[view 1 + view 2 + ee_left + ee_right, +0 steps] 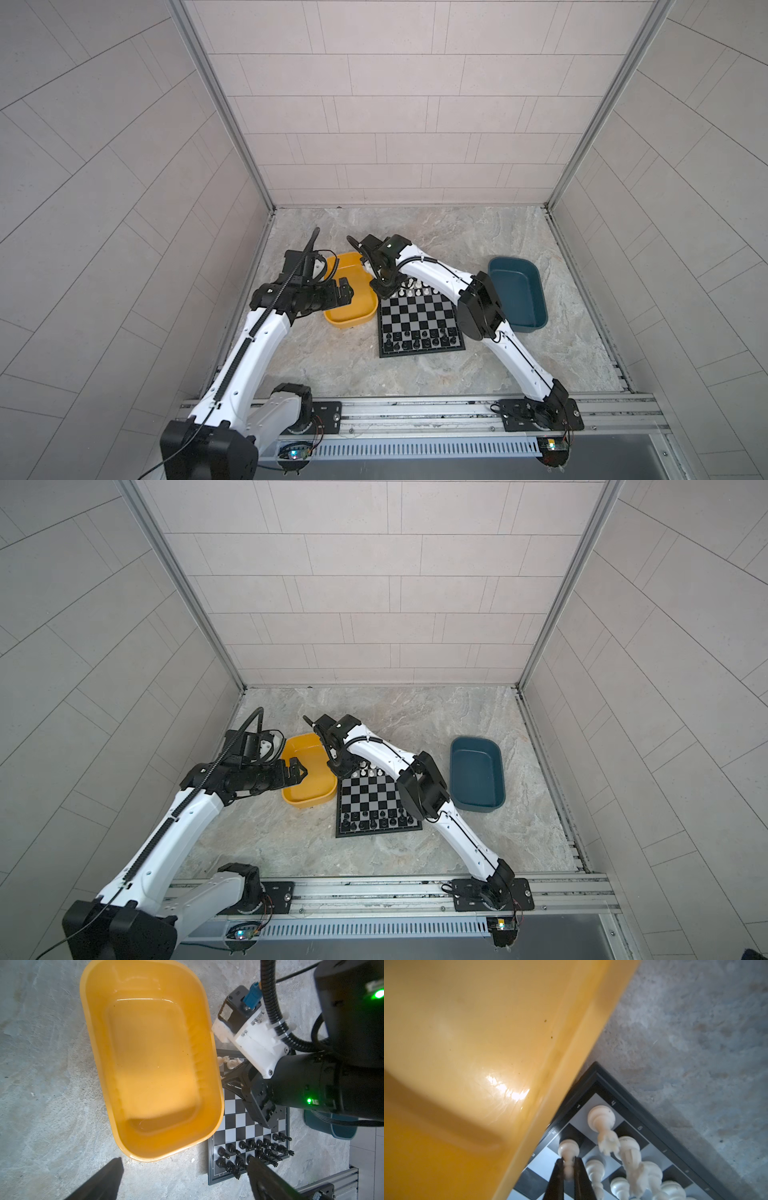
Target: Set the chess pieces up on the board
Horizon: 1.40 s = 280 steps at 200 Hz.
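Your right pincer (569, 1160) is clamped on a white pawn (568, 1147) that stands in the edge column of the board (419, 318), just beside the yellow tray (467, 1043). Your left pincer (185, 1158) hangs spread wide apart over that tray on the bench (41, 1064).

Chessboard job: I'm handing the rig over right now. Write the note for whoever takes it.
Left gripper: open, empty, at the yellow tray.
Right gripper: shut on a white pawn standing on the board near its far corner, beside the yellow tray.
Done: black pieces stand in the two near rows; white pieces line the far rows, partly hidden by the right arm. No pieces show in the yellow tray or the teal tray.
Left: release the pawn, lift clear, check the white rows; this is probably the last piece.
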Motion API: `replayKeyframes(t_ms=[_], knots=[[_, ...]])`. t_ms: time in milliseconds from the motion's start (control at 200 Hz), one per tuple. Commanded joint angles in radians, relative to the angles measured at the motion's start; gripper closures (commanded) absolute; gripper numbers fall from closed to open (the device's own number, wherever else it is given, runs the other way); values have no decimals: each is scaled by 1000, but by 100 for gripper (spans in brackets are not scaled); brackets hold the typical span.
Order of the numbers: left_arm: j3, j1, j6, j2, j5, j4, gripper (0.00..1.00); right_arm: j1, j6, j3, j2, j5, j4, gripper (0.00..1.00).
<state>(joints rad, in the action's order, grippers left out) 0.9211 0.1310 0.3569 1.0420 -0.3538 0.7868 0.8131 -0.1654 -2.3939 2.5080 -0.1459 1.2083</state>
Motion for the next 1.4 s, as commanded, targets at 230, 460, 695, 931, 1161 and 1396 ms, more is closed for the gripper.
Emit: replayKeyframes(t_ms=[230, 460, 695, 931, 1161, 1396], knots=[[-5, -3, -18, -8, 11, 0, 0, -3, 7, -22, 17, 2, -2, 81], [-8, -3, -15, -10, 9, -3, 0, -5, -10, -89, -6, 7, 32, 76], [-9, -17, -19, -9, -47, -33, 0, -19, -11, -134, -170, 38, 24, 59], [45, -20, 158, 43, -246, -201, 0, -67, -54, -50, -469, 180, 28, 34], [194, -27, 458, 176, -326, -361, 0, -283, -158, 536, -961, 204, -266, 1], [343, -14, 288, 180, 302, -198, 0, -572, -151, 1227, -1449, 357, -762, 1]])
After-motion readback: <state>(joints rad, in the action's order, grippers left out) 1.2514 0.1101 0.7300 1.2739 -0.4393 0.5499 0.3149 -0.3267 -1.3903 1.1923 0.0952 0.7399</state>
